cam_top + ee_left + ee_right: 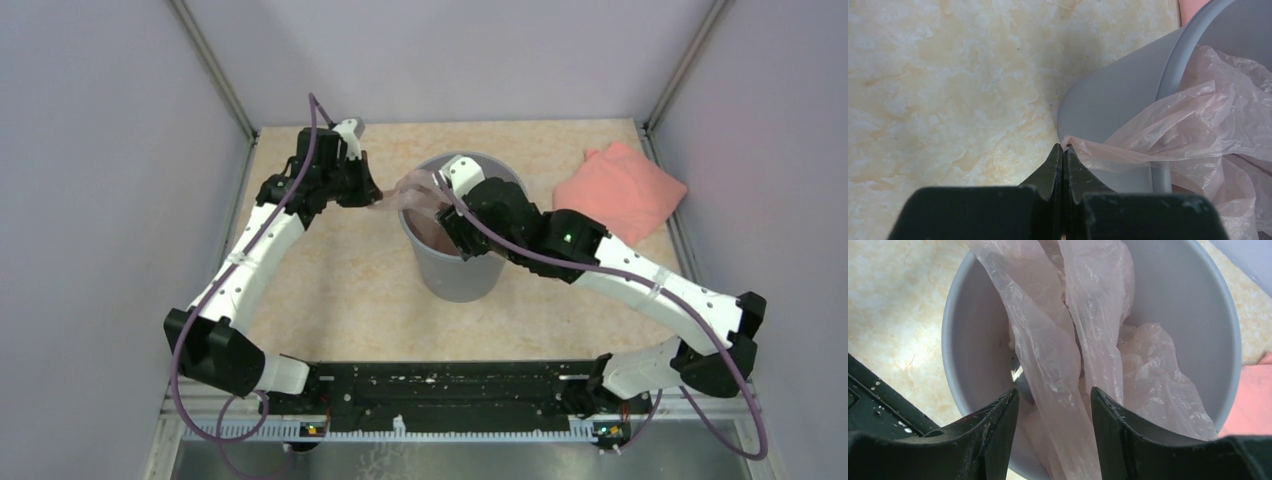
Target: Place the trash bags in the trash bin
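The grey trash bin (455, 275) stands mid-table. The pale pink translucent trash bag (410, 192) drapes over the bin's left rim, and most of it lies inside the bin (1148, 375). My left gripper (372, 190) is shut on the bag's edge (1108, 147) just outside the bin wall (1113, 95) and holds it taut. My right gripper (458, 240) is open, over the bin's mouth (968, 360). Its fingertips (1008, 405) stand either side of a hanging strip of the bag (1058, 375) without gripping it.
An opaque salmon-pink folded bundle (620, 190) lies at the back right, beside the bin. The enclosure walls stand close on the left, right and back. The black base rail (450, 390) runs along the near edge.
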`<action>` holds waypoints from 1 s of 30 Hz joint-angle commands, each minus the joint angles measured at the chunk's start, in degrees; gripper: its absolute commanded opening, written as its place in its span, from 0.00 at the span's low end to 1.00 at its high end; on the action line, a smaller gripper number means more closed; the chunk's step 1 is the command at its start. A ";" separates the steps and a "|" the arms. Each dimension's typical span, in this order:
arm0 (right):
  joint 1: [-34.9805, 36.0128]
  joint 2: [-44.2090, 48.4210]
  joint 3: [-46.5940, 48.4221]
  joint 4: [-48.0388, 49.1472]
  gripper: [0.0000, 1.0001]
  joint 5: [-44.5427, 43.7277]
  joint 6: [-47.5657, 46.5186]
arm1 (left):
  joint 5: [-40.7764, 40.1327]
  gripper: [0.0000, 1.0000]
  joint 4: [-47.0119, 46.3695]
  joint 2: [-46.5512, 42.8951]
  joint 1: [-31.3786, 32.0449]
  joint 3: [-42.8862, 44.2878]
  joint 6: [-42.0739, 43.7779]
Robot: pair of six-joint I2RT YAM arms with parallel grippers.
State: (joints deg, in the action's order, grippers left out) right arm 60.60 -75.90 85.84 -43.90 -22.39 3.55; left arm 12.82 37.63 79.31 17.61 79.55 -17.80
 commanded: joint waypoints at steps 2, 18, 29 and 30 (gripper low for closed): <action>0.62 -1.75 -0.17 2.37 0.54 -1.81 -1.33 | 1.45 0.00 -1.24 0.32 -0.20 2.25 0.93; 5.21 -1.43 6.13 -1.27 0.00 -0.92 1.78 | 1.46 0.00 -1.72 1.07 -0.20 2.61 0.84; 9.15 4.00 -3.30 2.02 0.00 10.72 6.42 | 0.72 0.00 -2.56 1.89 -0.20 1.99 0.16; 9.33 4.33 -4.83 2.89 0.00 11.01 6.85 | 0.32 0.00 -2.68 2.03 -0.20 1.77 0.07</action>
State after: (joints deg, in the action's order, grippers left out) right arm 68.58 -73.63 85.12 -44.14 -16.19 7.79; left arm 13.67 37.41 80.53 17.61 79.85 -17.85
